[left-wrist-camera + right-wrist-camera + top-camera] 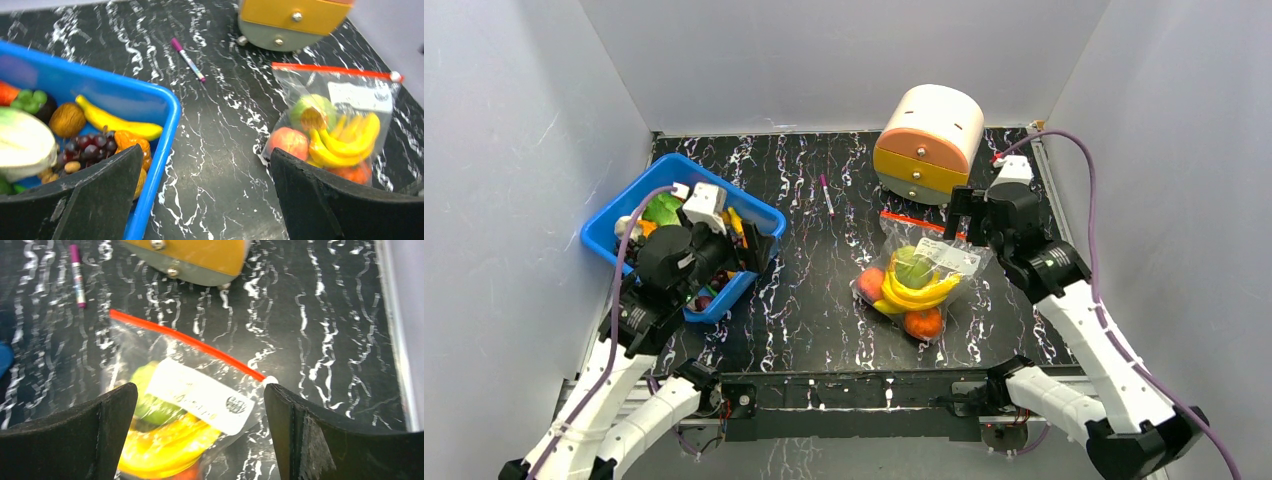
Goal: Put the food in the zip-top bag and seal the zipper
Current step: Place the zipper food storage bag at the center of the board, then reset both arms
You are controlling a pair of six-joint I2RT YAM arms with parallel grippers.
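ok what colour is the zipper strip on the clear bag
Red-orange: the zipper shows best in the right wrist view.

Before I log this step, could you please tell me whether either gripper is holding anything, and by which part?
Nothing is held: the left gripper stands open over the blue plastic bin, and the right gripper stands open over the clear zip-top bag.

On a black marbled table (804,290): blue bin (629,197) left, pink marker (826,195) centre-back, cream-and-orange drawer box (929,140) behind.
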